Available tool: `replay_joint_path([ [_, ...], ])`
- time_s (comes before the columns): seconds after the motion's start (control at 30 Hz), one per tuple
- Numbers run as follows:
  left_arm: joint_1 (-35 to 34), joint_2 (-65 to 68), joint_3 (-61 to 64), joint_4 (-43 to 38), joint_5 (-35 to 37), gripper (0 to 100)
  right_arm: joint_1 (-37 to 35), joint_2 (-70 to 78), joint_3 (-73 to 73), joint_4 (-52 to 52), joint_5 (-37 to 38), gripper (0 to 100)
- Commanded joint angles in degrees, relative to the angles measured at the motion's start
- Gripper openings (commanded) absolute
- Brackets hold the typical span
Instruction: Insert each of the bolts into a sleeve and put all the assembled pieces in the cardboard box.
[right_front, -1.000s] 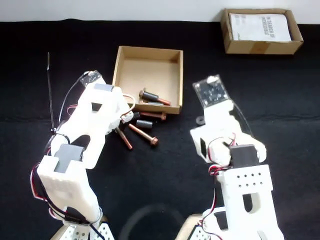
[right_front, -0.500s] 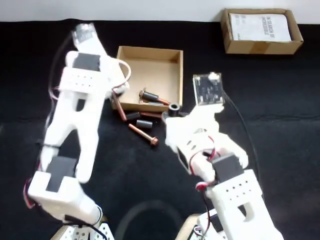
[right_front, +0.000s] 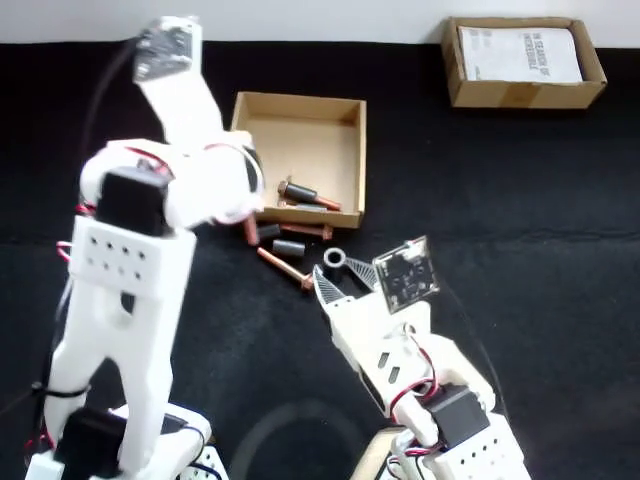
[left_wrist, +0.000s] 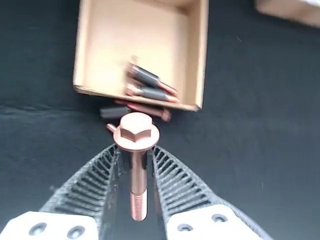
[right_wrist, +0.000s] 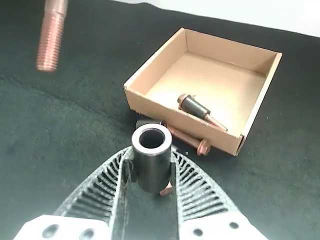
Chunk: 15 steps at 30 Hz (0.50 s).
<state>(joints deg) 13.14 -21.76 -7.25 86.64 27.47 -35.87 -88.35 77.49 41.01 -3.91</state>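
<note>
My left gripper (left_wrist: 135, 152) is shut on a copper bolt (left_wrist: 136, 135), head outward, held in the air above the table just in front of the cardboard box (left_wrist: 130, 35). My right gripper (right_wrist: 151, 167) is shut on a dark sleeve (right_wrist: 151, 150) with its bore facing outward; the high view places this sleeve (right_front: 334, 259) nearer the front than the box (right_front: 300, 140). The left arm's bolt tip (right_wrist: 50, 35) hangs in the right wrist view. Assembled pieces (right_front: 300, 194) lie in the box. A loose bolt (right_front: 285, 266) and a sleeve (right_front: 290, 246) lie before the box.
A second cardboard box (right_front: 520, 92) holding a printed sheet stands at the back right. Another bolt (right_wrist: 187, 140) lies against the first box's front wall. The black cloth stretches open to the right of the arms.
The left arm has risen from the table with the bolt in its gripper. The right gripper has swung left with the sleeve.
</note>
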Motion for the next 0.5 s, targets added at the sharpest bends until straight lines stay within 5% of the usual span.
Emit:
replay_joint_path([
  [0.0,5.93,-5.14,2.24,-4.92,-2.99,1,-0.31,-2.15,0.04,-1.36,0.79,0.7],
  [0.47,17.63,-18.42,22.55,-31.56,-9.76,1,-0.31,-2.15,0.13,-1.36,0.7,0.7],
])
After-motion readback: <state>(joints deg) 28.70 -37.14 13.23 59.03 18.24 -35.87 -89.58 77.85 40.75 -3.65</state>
